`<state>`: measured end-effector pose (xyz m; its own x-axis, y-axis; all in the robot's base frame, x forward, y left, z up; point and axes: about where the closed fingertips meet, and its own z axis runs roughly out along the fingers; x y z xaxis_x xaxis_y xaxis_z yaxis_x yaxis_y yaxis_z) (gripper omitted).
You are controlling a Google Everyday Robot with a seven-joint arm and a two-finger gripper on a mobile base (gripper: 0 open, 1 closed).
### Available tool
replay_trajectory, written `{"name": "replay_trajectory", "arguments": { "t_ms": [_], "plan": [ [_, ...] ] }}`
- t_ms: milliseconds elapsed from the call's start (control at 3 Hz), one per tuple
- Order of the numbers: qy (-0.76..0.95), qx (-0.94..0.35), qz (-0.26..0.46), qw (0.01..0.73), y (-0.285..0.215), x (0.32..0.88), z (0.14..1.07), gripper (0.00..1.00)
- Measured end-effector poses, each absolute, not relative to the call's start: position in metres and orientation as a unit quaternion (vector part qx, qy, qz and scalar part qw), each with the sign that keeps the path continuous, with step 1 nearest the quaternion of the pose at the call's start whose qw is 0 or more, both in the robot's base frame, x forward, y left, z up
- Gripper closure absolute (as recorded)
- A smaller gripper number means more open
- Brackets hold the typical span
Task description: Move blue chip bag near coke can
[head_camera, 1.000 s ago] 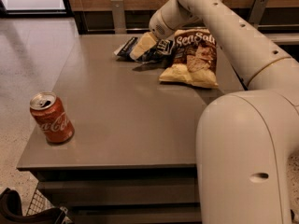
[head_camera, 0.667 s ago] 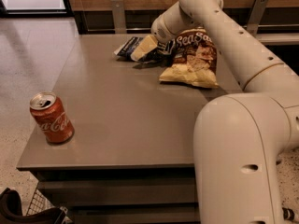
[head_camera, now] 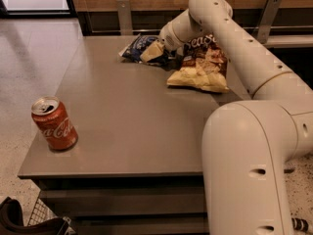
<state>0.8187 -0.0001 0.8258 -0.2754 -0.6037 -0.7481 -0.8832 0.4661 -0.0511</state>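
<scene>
1. My gripper (head_camera: 153,52) is at the top centre of the frame, on the far side of the table (head_camera: 132,111). It sits right on the blue chip bag (head_camera: 134,45), at the bag's right end.
2. Gripper state: can't tell. The wrist hides most of it, so I can't say if it's spread, pressed together or pinching the foil.
3. Blue chip bag lies crumpled on the tabletop near the far edge, up against the bigger tan chip bag (head_camera: 199,71) to its right. No sign it's lifted.
4. Coke can (head_camera: 54,124) stands upright at the lower left, near the front-left corner. It's well apart from the bag, with most of the tabletop between them.
5. Progress, my read: early. Reach is done and contact is prob made, grasp unconfirmed. Transport not started.
6. Left to do: secure the grip, lift clear of the tan bag, carry diagonally toward the lower left, set down beside the can w/o knocking it, then let go.
7. Risk: snagging the tan bag on the way out.
</scene>
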Motion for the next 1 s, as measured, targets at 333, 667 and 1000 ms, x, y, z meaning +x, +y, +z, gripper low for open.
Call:
{"name": "replay_trajectory", "arguments": {
  "t_ms": [333, 667, 1000],
  "plan": [
    [0.775, -0.481, 0.194, 0.362, 0.0024, 0.8187, 0.8232, 0.74],
    [0.775, -0.481, 0.194, 0.361, 0.0039, 0.8187, 0.8259, 1.00],
    [0.775, -0.481, 0.194, 0.361, 0.0039, 0.8187, 0.8263, 1.00]
  ]
}}
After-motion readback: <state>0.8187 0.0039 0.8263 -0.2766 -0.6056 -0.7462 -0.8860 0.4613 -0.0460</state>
